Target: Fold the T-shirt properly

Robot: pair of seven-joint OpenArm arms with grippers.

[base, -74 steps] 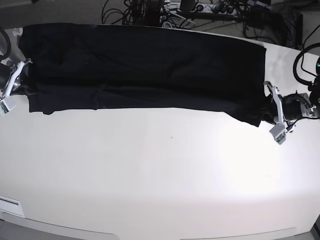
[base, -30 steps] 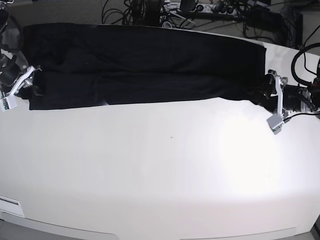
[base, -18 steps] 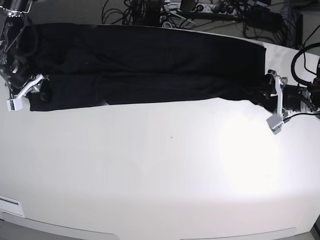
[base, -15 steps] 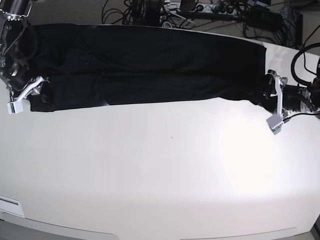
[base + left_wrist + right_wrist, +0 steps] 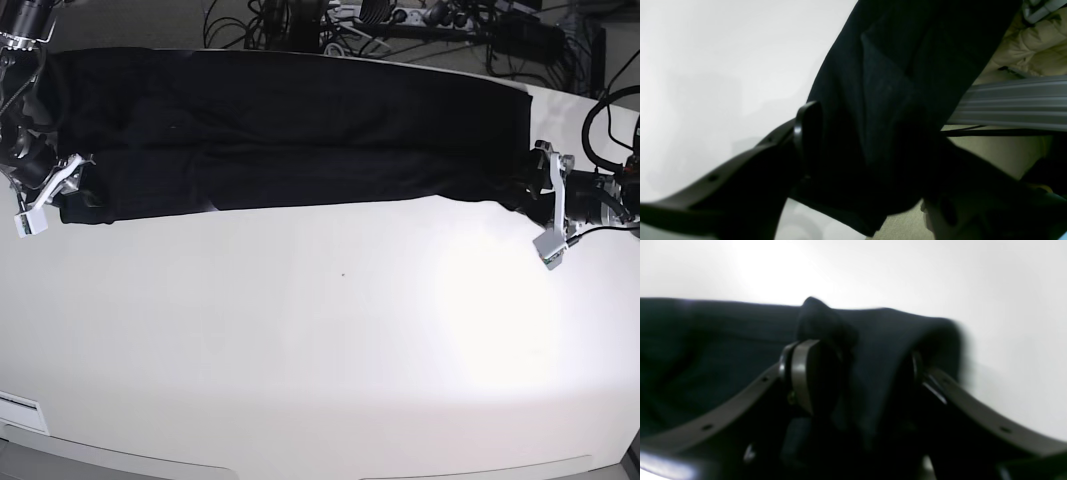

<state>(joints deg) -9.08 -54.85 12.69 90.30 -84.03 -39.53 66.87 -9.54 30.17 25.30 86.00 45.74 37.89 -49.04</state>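
The large black soft fabric T-shirt (image 5: 290, 135) lies across the white tabletop (image 5: 320, 350), each end bunched between wide-spread jaws of the left gripper (image 5: 548, 212) and right gripper (image 5: 50, 190).

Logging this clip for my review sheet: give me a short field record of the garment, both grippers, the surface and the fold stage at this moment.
garment: black soft-fabric T-shirt, spread as a long band across the far half of the table, plain side showing
surface: white table
left gripper: at the band's end on the base view's right, fabric bunched between its jaws
right gripper: at the opposite end, fabric draped between its jaws
print: not visible
fold stage: narrowed lengthwise; not yet folded end to end
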